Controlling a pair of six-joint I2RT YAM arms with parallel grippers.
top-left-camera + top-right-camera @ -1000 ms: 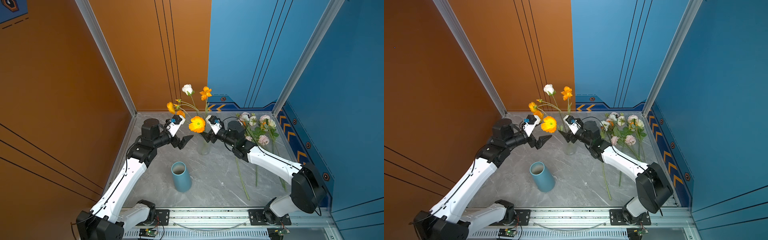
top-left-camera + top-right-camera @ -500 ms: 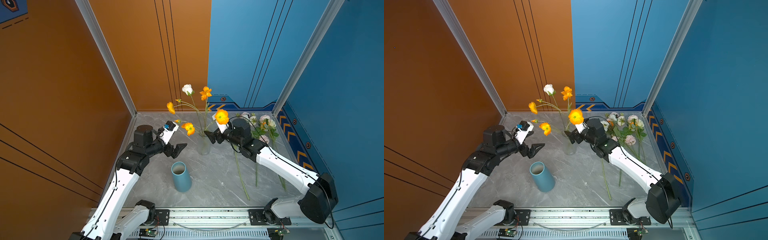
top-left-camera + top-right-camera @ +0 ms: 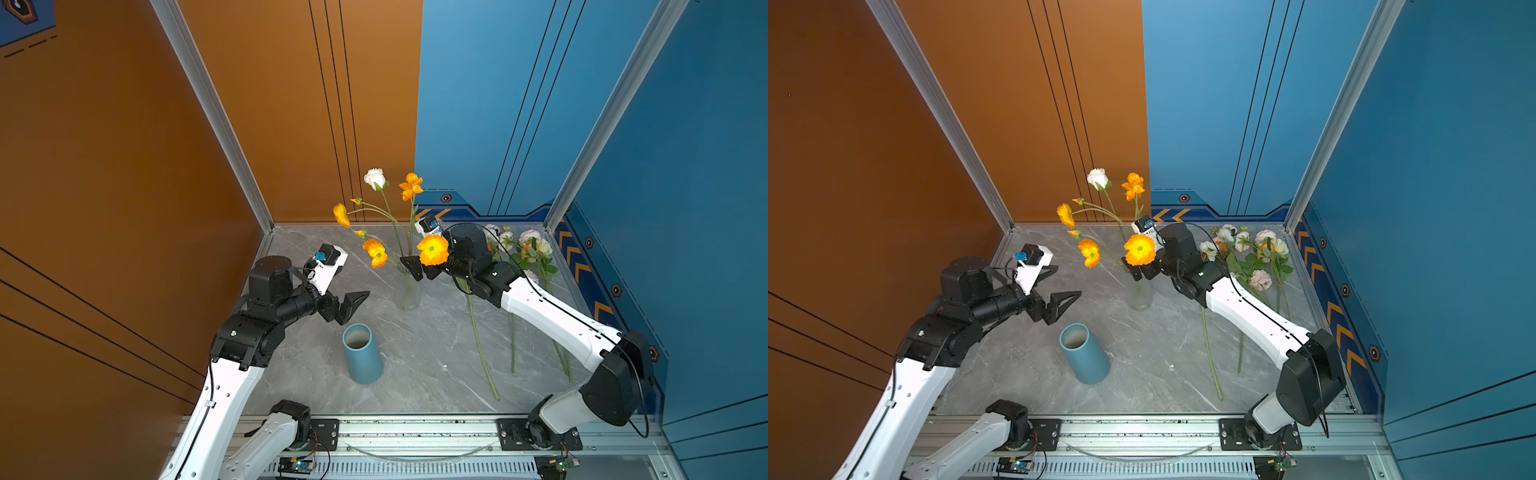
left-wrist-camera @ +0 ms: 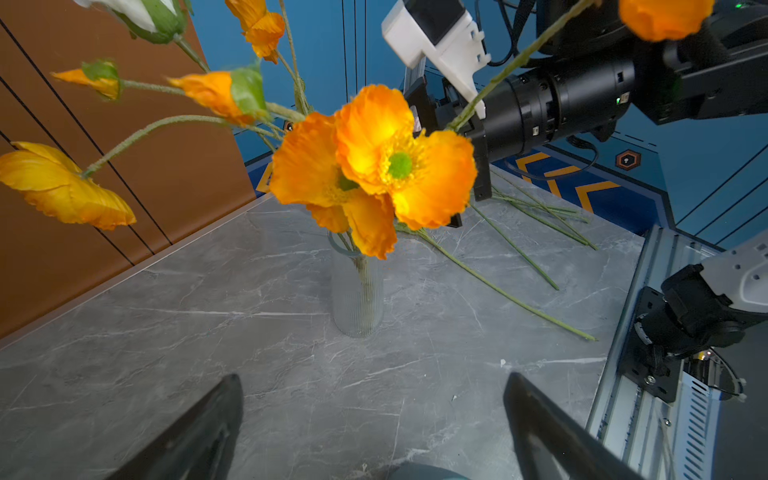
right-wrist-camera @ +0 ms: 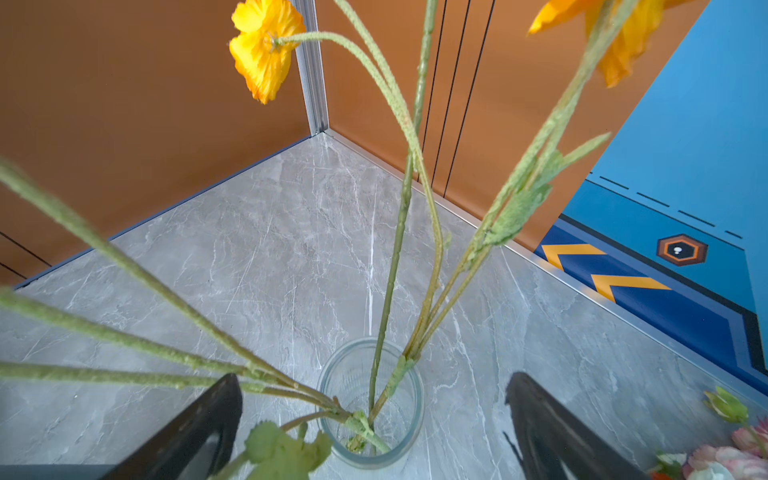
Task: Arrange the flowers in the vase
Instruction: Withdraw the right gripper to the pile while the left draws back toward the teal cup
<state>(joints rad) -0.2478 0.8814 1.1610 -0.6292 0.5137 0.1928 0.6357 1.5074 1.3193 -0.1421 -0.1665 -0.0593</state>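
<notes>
Grey tabletop bare between left claw, glass vase.

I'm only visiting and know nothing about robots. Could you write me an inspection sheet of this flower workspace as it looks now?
Surface: grey marbled tabletop, no spills seen.
Job's things: clear glass vase upright, holding orange flowers and one white flower; loose flowers lie on the table beside the right arm.
Clutter: blue tube standing upright, apart from the vase.
Claws: left claw open, empty, short of the vase; right claw open at the vase's mouth, gripping nothing.
Cables: black cable loops over the right arm.
Surroundings: orange walls, blue walls, metal rail along the front.
</notes>
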